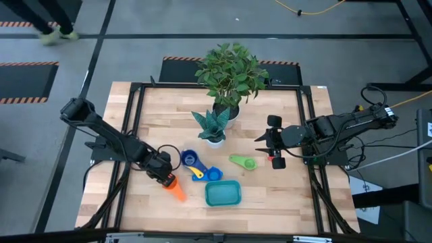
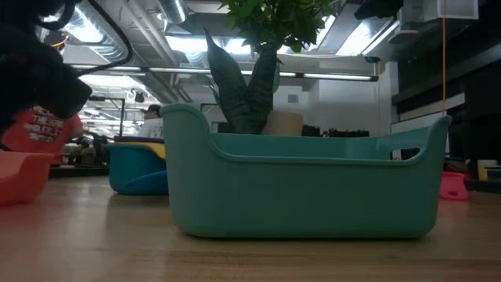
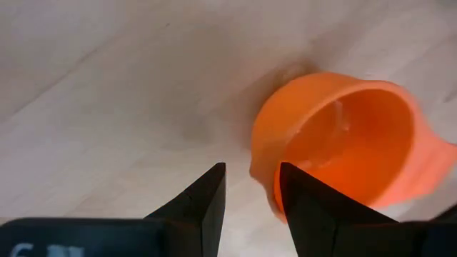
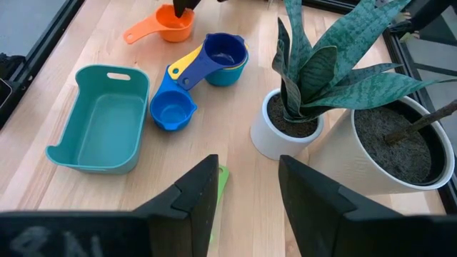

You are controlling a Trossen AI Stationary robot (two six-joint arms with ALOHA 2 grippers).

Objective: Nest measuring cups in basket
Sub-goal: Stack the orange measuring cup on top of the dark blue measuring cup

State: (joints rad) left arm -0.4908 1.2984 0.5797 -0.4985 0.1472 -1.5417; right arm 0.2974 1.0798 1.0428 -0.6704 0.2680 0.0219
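An orange measuring cup (image 1: 177,191) lies open side up on the table left of the teal basket (image 1: 223,194). My left gripper (image 1: 165,177) points steeply down over its bowl (image 3: 343,135), open, one finger over the bowl and one outside its wall. Two blue cups with a yellow one (image 4: 221,57) sit stacked beyond the basket, with a small blue cup (image 4: 173,108) beside them. A green cup (image 1: 243,162) and a red cup (image 2: 452,186) lie toward the right. My right gripper (image 1: 270,143) hangs open high above the table. My left gripper comes from above with its fingers on either side of the orange cup's bowl wall (image 3: 263,175), at the side away from the handle. I cannot tell whether either finger touches it. The cup rests on the table.
Two potted plants stand at the middle back: a small white pot (image 4: 285,132) with stiff leaves and a larger one (image 4: 400,153) behind it. The basket (image 2: 305,184) stands with nothing in it near the front edge. Bare wood lies at the table's near left and near right.
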